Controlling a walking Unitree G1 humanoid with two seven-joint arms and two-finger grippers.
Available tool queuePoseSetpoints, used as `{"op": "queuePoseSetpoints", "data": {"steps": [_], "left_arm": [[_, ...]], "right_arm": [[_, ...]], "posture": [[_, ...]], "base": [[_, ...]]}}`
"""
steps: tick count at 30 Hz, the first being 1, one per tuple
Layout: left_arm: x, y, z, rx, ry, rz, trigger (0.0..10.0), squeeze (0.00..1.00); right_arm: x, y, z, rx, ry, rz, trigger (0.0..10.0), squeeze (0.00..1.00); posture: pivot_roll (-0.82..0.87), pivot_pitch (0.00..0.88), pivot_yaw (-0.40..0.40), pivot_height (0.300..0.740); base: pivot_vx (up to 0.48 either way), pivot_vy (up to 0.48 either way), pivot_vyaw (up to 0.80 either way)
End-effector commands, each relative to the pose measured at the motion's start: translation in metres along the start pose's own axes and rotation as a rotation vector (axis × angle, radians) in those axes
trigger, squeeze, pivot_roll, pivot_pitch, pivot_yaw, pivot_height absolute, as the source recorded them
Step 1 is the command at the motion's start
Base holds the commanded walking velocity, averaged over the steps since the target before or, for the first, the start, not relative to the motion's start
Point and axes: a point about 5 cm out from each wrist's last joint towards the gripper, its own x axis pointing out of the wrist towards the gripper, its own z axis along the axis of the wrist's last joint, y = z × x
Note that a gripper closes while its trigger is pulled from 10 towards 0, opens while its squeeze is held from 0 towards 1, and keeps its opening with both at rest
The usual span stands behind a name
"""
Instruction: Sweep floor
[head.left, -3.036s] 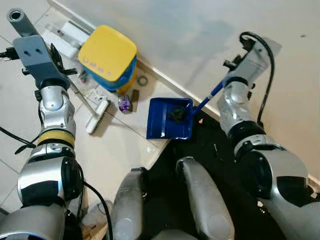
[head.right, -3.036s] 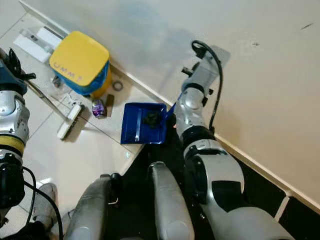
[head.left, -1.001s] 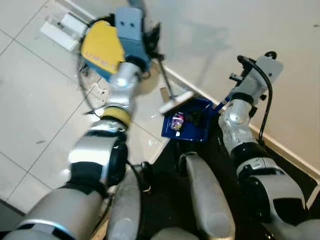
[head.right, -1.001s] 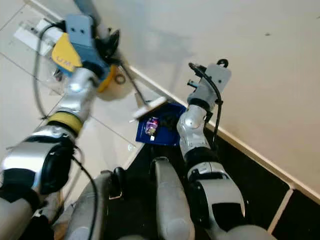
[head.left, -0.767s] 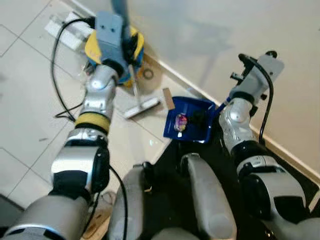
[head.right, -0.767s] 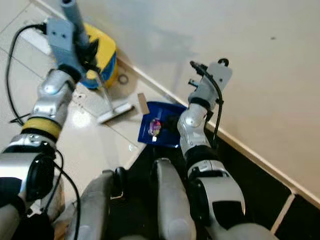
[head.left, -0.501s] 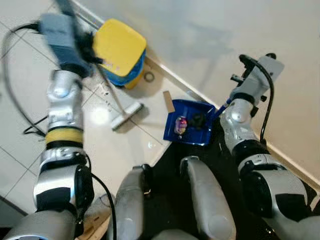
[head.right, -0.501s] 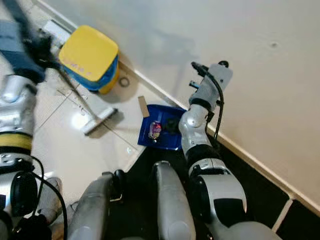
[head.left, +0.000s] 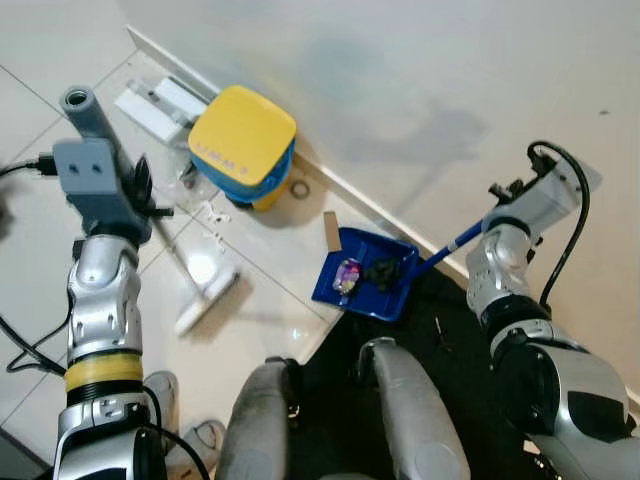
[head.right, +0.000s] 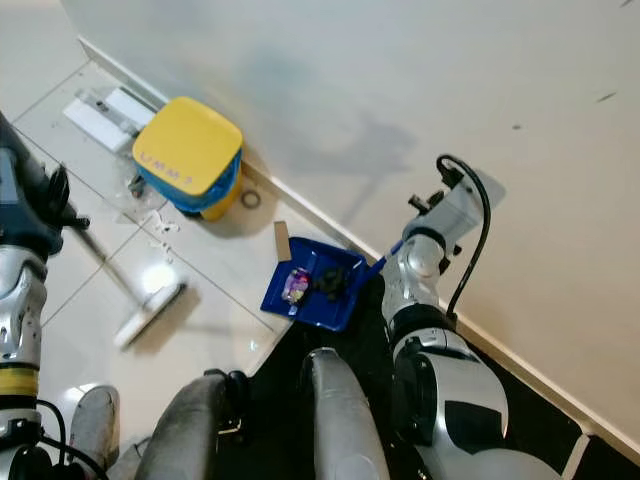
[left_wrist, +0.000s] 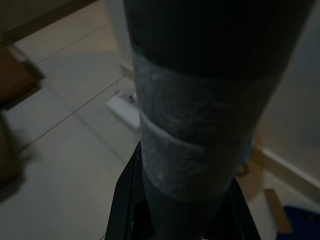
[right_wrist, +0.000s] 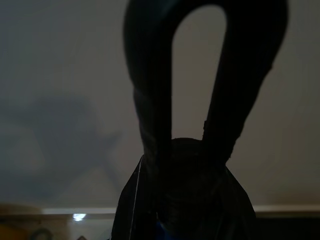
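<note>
Fingers of the left gripper (head.left: 140, 195) are closed around the grey handle of the broom (head.left: 205, 300), as the left wrist view confirms, where a taped grey shaft (left_wrist: 192, 150) sits clamped between the black fingers (left_wrist: 127, 200). Broom noted as a thin grey pole ending in a pale, flat brush head; its long axis slopes from the left gripper down toward the robot, head resting on the tiled floor (head.left: 260, 330) well short of the dustpan (head.left: 365, 285). Right gripper (head.left: 505, 200) fingers are closed on the blue dustpan handle (head.left: 450, 247); the right wrist view shows a dark looped handle end (right_wrist: 200, 75) held between them. Dustpan is blue, lying on the floor near the wall (head.left: 420, 90), its open mouth facing the broom and its handle running back to the right gripper. Inside it: a purple wrapper (head.left: 347, 273) and a dark clump (head.left: 381, 272). A brown strip (head.left: 331, 230) lies just beside the pan's rim. A yellow-lidded blue bin (head.left: 243, 145) stands against the skirting, with a small ring (head.left: 300, 188) next to it.
</note>
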Motion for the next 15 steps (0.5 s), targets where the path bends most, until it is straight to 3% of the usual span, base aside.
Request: {"op": "queuePoseSetpoints", "data": {"steps": [1,5,10,15], "left_arm": [[-0.006,0.001,-0.001,0.006,-0.010,0.014,10.0,0.00],[-0.014,0.003,-0.007,-0.010,0.009,0.047,10.0,0.00],[-0.023,0.006,-0.020,-0.043,0.065,0.090,10.0,0.00],[-0.030,-0.005,-0.034,-0.067,0.083,0.065,10.0,0.00]], "right_arm": [[-0.007,-0.016,-0.023,0.047,0.109,-0.054,10.0,0.00],[-0.007,-0.019,-0.025,0.099,0.122,-0.052,10.0,0.00],[-0.007,-0.014,-0.023,0.175,0.119,0.034,10.0,0.00],[-0.004,-0.011,-0.018,0.253,0.102,0.154,10.0,0.00]], "posture": [[0.15,0.173,-0.025,0.740],[0.16,0.167,-0.022,0.740],[0.16,0.152,-0.020,0.740],[0.16,0.132,-0.018,0.740]], "base": [[0.000,0.000,0.00],[0.000,0.000,0.00],[0.000,0.000,0.00],[0.000,0.000,0.00]]}}
